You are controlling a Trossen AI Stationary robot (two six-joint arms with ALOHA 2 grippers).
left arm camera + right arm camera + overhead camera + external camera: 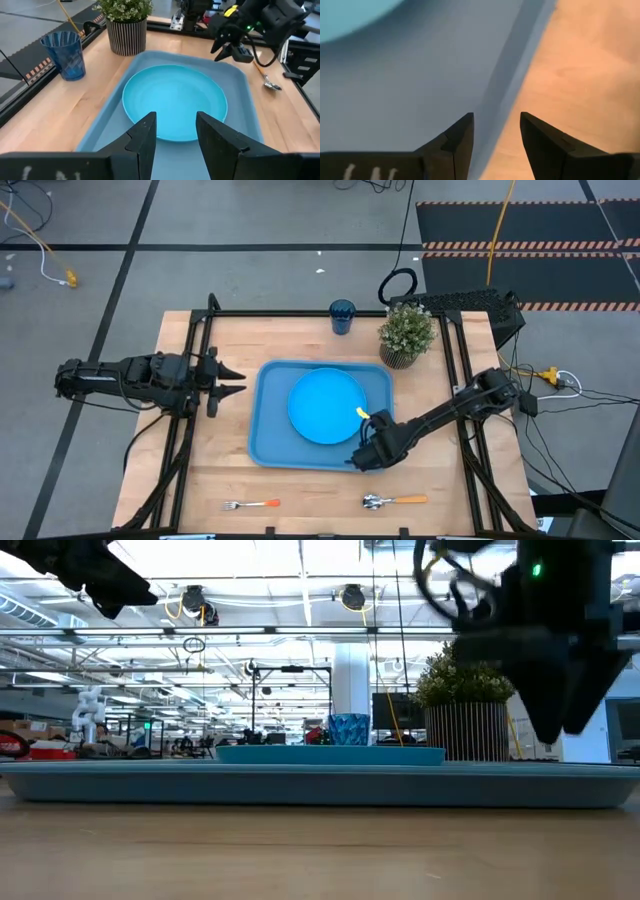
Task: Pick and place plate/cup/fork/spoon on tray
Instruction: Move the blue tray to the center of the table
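Note:
The sky-blue plate [327, 406] lies flat in the light-blue tray [270, 448] at the table's middle. The dark-blue cup [342, 316] stands on the wood beyond the tray's far edge. The fork [250, 504] and the spoon [393, 501] lie on the wood near the table's near edge. My right gripper [356, 459] is open and empty. It hovers over the tray's near right corner, and its fingers [462, 135] straddle the rim [512, 75]. My left gripper [236, 380] is open and empty, left of the tray, pointing at the plate [175, 102].
A potted green plant [406, 335] in a striped pot stands at the tray's far right corner, next to the cup. Bare wood lies left and right of the tray and between the fork and the spoon.

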